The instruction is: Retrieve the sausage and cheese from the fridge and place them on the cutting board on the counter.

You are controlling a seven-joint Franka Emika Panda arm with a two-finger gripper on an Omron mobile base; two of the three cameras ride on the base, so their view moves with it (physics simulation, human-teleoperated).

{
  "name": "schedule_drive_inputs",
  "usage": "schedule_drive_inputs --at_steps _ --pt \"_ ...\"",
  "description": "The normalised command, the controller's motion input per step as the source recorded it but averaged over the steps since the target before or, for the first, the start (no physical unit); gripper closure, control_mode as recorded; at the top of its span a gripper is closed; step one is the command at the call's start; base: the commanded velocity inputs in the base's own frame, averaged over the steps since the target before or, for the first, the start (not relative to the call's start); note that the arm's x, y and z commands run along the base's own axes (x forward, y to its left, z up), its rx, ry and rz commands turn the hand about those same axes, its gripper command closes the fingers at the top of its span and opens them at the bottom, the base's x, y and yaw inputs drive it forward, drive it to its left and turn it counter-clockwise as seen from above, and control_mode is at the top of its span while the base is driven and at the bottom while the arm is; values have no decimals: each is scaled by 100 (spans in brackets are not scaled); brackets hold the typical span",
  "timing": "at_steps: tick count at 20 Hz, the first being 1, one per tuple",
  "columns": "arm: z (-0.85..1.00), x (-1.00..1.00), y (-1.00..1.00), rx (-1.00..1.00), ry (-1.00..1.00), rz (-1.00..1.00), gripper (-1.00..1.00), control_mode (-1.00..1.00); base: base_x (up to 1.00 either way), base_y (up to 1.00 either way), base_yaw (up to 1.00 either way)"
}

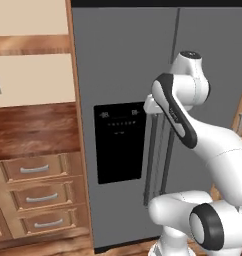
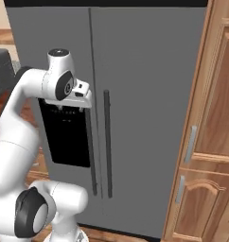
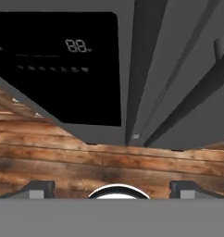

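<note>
Here the fridge (image 1: 123, 75) is seen shut, so sausage and cheese are hidden inside. The gripper (image 3: 111, 189) is held wide apart, empty, by the left door's handle (image 3: 144, 69). That stiff, smooth handle is judged the grasp point.

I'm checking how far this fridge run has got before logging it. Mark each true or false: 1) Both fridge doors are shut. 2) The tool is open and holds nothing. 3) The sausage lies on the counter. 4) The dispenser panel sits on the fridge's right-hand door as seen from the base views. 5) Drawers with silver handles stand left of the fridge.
1) True: both doors of the fridge are closed.
2) True: the tool has its fingers wide apart with nothing between them.
3) False: no sausage is on the visible counter.
4) False: the dispenser panel is on the left door.
5) True: drawers.
</note>
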Motion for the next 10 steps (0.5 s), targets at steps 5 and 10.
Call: schedule_drive_inputs --at_steps 5,10 --pt "0 0 0 0 0 0 -100 100 -62 -9 0" --pt "0 0 0 0 0 0 -100 100 -32 -16 0"
